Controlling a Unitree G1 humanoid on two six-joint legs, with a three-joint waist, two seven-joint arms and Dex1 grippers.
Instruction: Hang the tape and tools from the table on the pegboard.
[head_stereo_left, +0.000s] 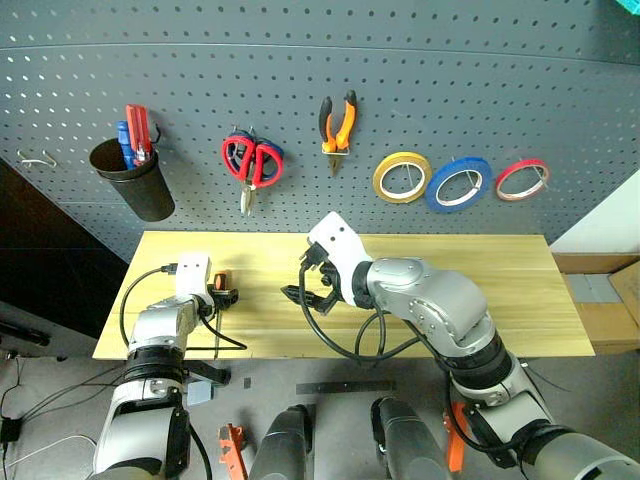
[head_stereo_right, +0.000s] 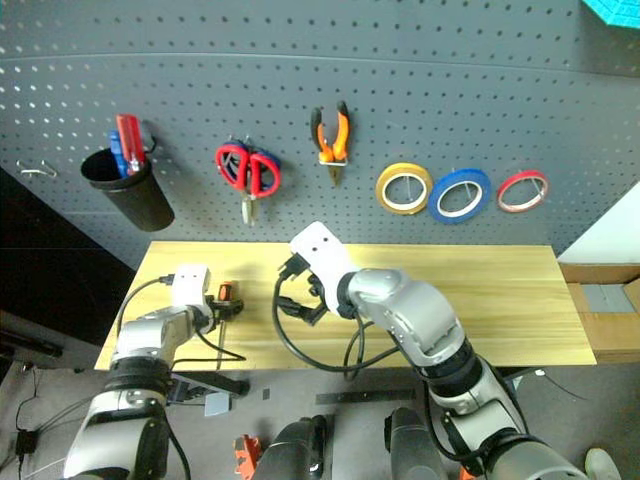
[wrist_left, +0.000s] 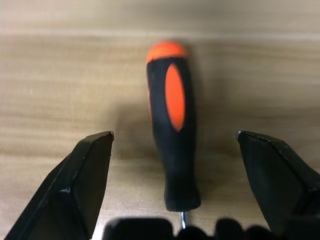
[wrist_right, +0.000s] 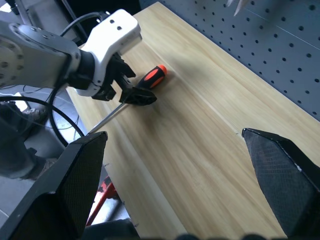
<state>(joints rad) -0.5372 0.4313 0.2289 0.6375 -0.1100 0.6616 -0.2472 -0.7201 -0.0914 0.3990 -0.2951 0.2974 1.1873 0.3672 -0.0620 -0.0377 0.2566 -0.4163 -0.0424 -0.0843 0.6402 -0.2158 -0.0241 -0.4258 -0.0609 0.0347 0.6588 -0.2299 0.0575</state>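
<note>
The left end effector (wrist_left: 172, 187) sits low over the counter (head_stereo_left: 480, 290) with its two black fingers spread to either side of the screwdriver (wrist_left: 172, 125), not yet pinching the orange and black handle, which lies flat on the wood near the counter's left end. The right end effector (head_stereo_left: 312, 292) hovers wide open and empty above the middle of the counter. Judging by how things lie, the task is nearly finished: the red-handle scissors (head_stereo_left: 252, 165), the pliers (head_stereo_left: 337, 125) and the blue tape (head_stereo_left: 458, 185) already hang on the pegboard (head_stereo_left: 320, 60), leaving the screwdriver. Around them hang a yellow roll (head_stereo_left: 402, 177), a thin red roll (head_stereo_left: 522, 179) and a black cup (head_stereo_left: 135, 180) holding other tools. Nothing appears to block the grasp.
</note>
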